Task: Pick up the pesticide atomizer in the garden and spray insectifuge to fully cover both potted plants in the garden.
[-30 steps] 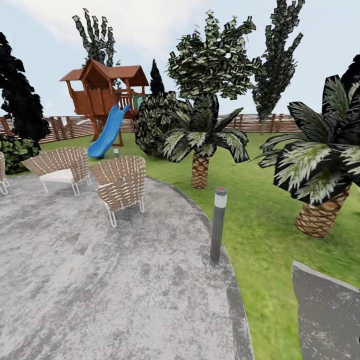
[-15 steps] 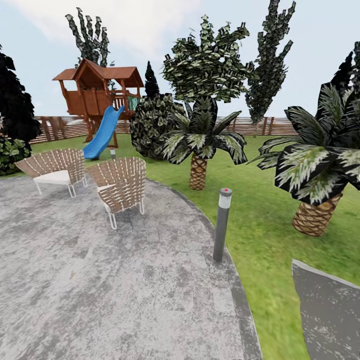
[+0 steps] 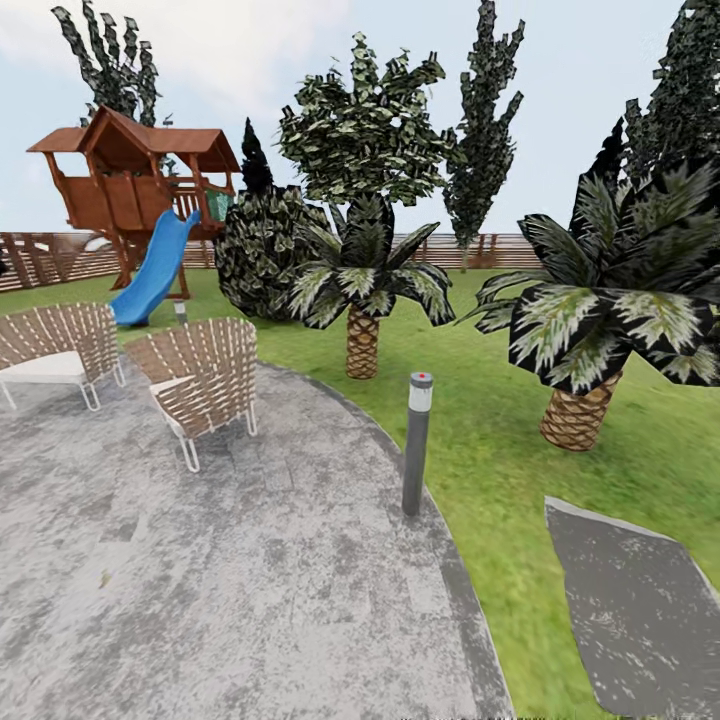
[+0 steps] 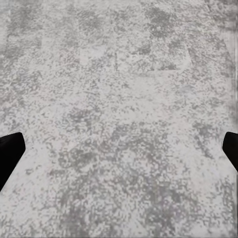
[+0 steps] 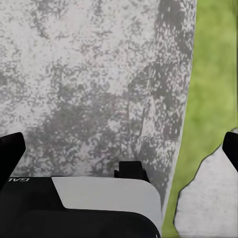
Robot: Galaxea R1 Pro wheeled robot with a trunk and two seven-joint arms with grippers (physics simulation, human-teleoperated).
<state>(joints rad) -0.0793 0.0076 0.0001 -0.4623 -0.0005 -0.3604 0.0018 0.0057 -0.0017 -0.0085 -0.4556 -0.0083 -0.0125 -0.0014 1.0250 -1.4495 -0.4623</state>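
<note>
Looking out over the garden from the head view, a wide grey paved patio (image 3: 220, 580) spreads across the foreground, its curved edge meeting green lawn (image 3: 490, 440). Right at that curved edge stands a short grey bollard lamp (image 3: 415, 442), upright. Two woven wicker chairs sit toward the patio's far left side: the nearer chair (image 3: 198, 385) and, behind it, a second chair with a white cushion (image 3: 55, 350). Out on the grass, a squat palm (image 3: 362, 290) stands mid-lawn and a bigger palm (image 3: 600, 320) rises at the right. Farther back is a wooden playhouse (image 3: 135, 185) with a blue slide (image 3: 152, 270), and a brown fence (image 3: 470, 248) runs along the back. A second slab of grey paving (image 3: 630, 610) lies at the lower right, apart from the patio with grass between.

Down on the left wrist view, the left gripper (image 4: 119, 153) hangs spread wide over bare paving, dark fingertips at both edges, nothing between them. The right gripper (image 5: 119, 148) is likewise wide apart and empty, over the patio's edge where paving meets grass. Atomizer and potted plants: nowhere to be made out from here.
</note>
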